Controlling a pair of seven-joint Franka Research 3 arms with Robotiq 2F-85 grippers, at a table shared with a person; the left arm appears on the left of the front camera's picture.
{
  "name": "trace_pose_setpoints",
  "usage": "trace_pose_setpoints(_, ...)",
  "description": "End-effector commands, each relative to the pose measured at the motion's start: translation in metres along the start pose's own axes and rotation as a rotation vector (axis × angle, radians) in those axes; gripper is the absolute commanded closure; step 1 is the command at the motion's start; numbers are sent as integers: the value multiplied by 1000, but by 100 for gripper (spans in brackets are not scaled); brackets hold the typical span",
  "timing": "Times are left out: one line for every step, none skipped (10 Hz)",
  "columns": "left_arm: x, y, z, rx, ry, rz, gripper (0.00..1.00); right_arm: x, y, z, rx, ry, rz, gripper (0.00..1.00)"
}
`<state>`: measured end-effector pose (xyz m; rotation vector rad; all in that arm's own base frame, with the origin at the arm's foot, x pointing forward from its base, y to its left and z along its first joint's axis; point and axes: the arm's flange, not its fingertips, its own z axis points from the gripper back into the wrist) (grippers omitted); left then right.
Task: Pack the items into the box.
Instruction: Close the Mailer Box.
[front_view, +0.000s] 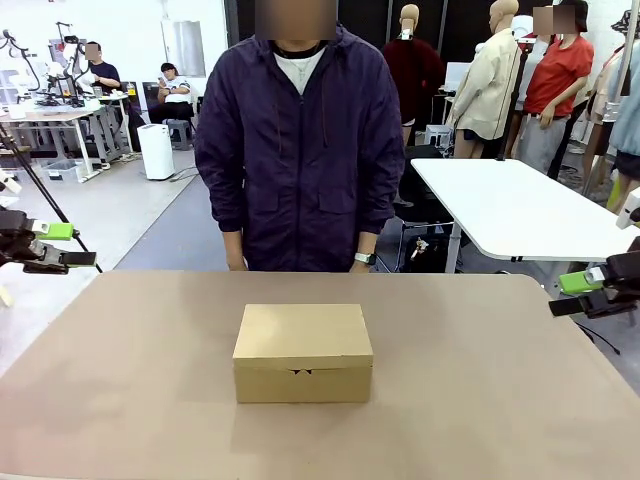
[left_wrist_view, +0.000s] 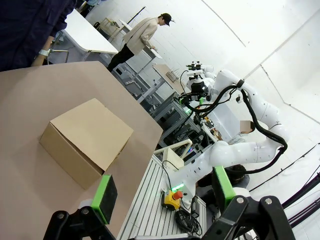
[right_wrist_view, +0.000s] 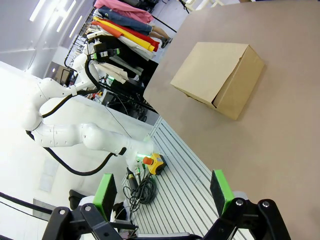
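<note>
The brown cardboard box (front_view: 303, 352) sits shut in the middle of the table, its tuck tab facing me. It also lies ahead in the left wrist view (left_wrist_view: 87, 140) and the right wrist view (right_wrist_view: 220, 77). The items are out of view. My left gripper (front_view: 72, 246) hovers open off the table's left edge, nothing between its green pads (left_wrist_view: 105, 198). My right gripper (front_view: 566, 295) hangs open at the table's right edge, far from the box, its pads (right_wrist_view: 220, 191) bare.
A person in a dark purple jacket (front_view: 298, 150) stands at the far edge of the tan table (front_view: 120, 400), hands down by the edge. A white table (front_view: 520, 210) stands behind on the right. An emergency-stop button (right_wrist_view: 150, 161) lies on the ribbed base below the table edge.
</note>
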<state>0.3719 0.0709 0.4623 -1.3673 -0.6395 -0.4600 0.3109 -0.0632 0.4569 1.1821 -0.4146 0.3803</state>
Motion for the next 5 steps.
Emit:
trace_pose_setpoints(2,-3,1,-2,-14,-5,0,2,3,0,22,-18,1,0)
trace_pose_setpoints(2,-3,1,-2,-14,-5,0,2,3,0,22,-18,1,0)
trace_pose_setpoints(2,-3,1,-2,-14,-5,0,2,3,0,22,-18,1,0)
trace_pose_setpoints(2,-3,1,-2,-14,-5,0,2,3,0,22,-18,1,0)
trace_pose_setpoints(2,-3,1,-2,-14,-5,0,2,3,0,22,-18,1,0)
